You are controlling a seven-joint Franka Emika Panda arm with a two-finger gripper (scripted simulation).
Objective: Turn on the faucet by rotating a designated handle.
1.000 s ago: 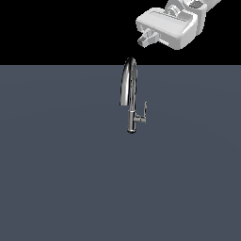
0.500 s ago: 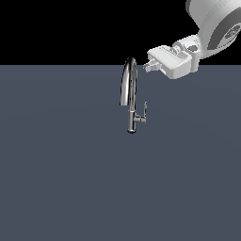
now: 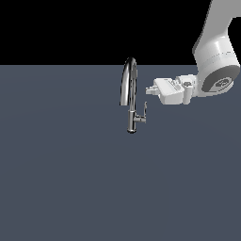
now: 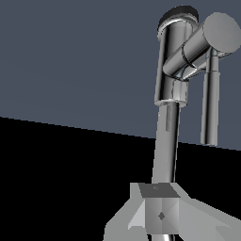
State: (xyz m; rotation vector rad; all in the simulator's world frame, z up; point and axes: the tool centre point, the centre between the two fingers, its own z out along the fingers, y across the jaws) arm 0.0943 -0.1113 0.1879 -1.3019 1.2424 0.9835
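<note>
Lowered from the upper corner over the last second, the arm now sits level with the spout. Faucet (image 3: 130, 96) stands mid-scene on the dark floor (image 3: 70, 179), unmoved. Handle (image 3: 143, 113) sticks out on the exterior view's right, tip up, untouched. Gripper (image 3: 151, 89) hovers just beyond, apart from it. Finger opening: cannot tell; nothing visibly held.

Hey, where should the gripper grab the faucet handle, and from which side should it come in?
Grip the handle on its thin upturned tip, not the stub joining the stem. Come from the exterior view's right, where the gripper sits: the lever projects that way from the faucet, so the stem and spout likely won't block a push.
</note>
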